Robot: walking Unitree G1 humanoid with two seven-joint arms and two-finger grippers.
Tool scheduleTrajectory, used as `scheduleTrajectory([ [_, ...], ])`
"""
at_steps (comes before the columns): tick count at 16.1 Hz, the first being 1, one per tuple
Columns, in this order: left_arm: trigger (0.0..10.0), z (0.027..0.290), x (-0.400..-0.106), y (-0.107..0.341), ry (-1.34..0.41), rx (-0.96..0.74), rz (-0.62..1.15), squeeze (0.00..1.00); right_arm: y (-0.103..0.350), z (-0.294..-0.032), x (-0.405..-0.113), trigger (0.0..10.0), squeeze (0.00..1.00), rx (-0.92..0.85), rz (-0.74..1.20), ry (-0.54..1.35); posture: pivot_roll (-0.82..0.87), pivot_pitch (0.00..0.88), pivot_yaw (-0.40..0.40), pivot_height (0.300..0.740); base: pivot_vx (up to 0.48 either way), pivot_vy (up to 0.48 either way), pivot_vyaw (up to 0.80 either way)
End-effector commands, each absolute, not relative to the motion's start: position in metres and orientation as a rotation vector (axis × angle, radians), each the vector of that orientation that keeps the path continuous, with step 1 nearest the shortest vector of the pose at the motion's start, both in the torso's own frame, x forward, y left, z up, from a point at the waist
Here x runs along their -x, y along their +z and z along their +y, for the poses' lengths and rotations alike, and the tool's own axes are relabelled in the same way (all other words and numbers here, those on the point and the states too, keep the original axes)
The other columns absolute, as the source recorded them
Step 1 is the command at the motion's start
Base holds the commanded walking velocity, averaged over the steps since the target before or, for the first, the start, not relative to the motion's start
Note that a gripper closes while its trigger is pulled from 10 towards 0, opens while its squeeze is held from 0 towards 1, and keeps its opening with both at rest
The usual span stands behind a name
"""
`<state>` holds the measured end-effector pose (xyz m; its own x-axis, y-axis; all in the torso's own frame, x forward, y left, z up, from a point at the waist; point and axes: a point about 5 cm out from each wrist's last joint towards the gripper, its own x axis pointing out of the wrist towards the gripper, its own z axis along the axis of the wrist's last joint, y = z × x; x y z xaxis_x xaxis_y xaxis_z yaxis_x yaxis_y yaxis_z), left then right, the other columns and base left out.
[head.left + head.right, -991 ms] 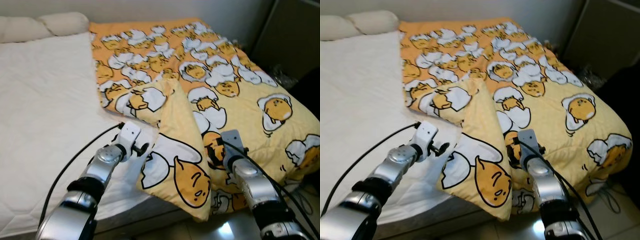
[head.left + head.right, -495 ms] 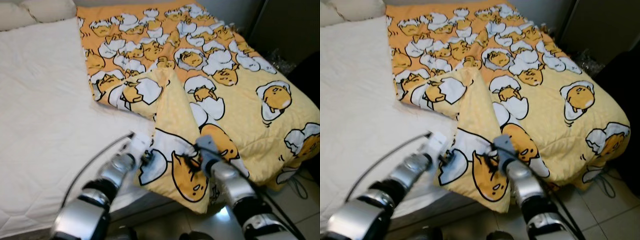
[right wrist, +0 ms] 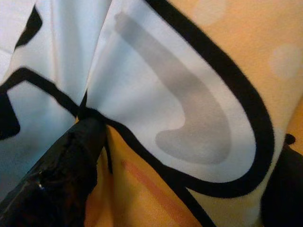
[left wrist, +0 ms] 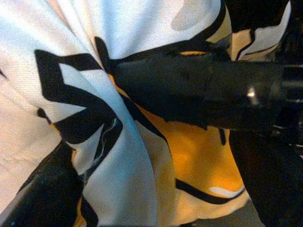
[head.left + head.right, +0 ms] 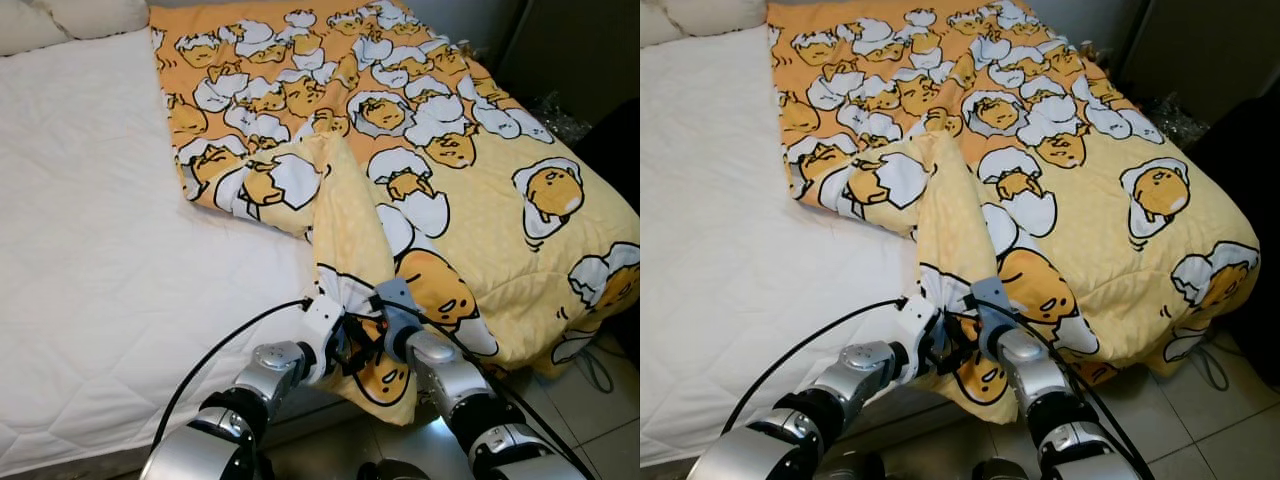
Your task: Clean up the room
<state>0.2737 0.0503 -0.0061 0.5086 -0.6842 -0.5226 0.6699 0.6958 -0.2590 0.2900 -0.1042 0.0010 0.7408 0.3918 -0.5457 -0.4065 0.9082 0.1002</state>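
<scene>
Left eye view: yellow egg-print blanket (image 5: 470,170) spread across the far side of the white mattress (image 5: 90,240); left gripper (image 5: 345,345) and right gripper (image 5: 372,335) both open at its folded corner at the mattress edge; soft, light, floppy, likely to sag; best held by the hem

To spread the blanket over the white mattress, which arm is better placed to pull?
Left, probably. The left end effector is open around the blanket corner on the side toward the bare mattress; the right end effector is open at the same fold from the far side.
</scene>
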Motion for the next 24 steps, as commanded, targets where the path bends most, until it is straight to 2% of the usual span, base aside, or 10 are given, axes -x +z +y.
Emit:
scheduleTrajectory([
  [1,10.0,0.037,-0.266,-0.006,-0.902,0.083,0.647,0.0,-0.002,-0.104,-0.288,10.0,0.0,0.0,0.606,0.428,-0.08,0.103,0.002,0.74,0.0,0.0,0.0],
  [4,10.0,0.039,-0.249,-0.012,-1.072,0.133,0.677,0.0,-0.001,-0.098,-0.285,10.0,0.0,-0.158,0.589,0.483,-0.07,0.082,0.004,0.74,0.0,0.0,0.0],
  [6,10.0,0.046,-0.245,-0.014,-1.126,0.103,0.674,0.0,0.001,-0.098,-0.283,10.0,0.0,-0.194,0.577,0.529,-0.06,0.072,0.005,0.74,0.0,0.0,0.0],
  [9,10.0,0.079,-0.237,-0.011,-1.205,0.033,0.647,0.0,0.0,-0.106,-0.262,10.0,0.0,-0.267,0.594,0.72,-0.04,0.041,0.003,0.74,0.0,0.0,0.0],
  [12,10.0,0.101,-0.213,-0.009,-1.265,-0.02,0.662,0.0,-0.007,-0.115,-0.235,10.0,0.0,-0.262,0.665,0.863,-0.02,0.022,-0.003,0.74,0.0,0.0,0.0],
  [15,10.0,0.12,-0.188,0.002,-1.267,-0.031,0.657,0.0,-0.013,-0.129,-0.206,10.0,0.0,-0.259,0.752,0.945,-0.01,0.008,-0.01,0.74,0.0,0.0,0.0],
  [18,10.0,0.142,-0.167,0.031,-1.253,-0.005,0.66,0.0,-0.022,-0.144,-0.179,10.0,0.0,-0.3,0.817,0.969,0.0,0.0,-0.017,0.74,0.0,0.0,0.0],
  [21,10.0,0.154,-0.152,0.041,-1.253,0.007,0.697,0.0,-0.032,-0.148,-0.171,10.0,0.0,-0.259,0.816,0.933,0.01,0.0,-0.018,0.74,0.0,0.0,0.0],
  [23,10.0,0.158,-0.157,0.045,-1.177,-0.022,0.678,0.0,-0.041,-0.142,-0.176,10.0,0.0,-0.217,0.802,0.869,0.0,0.0,-0.015,0.74,0.0,0.0,0.0],
  [24,10.0,0.166,-0.176,0.046,-1.034,-0.096,0.632,0.0,-0.045,-0.136,-0.185,10.0,0.0,-0.19,0.759,0.803,0.0,0.0,-0.016,0.74,0.0,0.0,0.0],
])
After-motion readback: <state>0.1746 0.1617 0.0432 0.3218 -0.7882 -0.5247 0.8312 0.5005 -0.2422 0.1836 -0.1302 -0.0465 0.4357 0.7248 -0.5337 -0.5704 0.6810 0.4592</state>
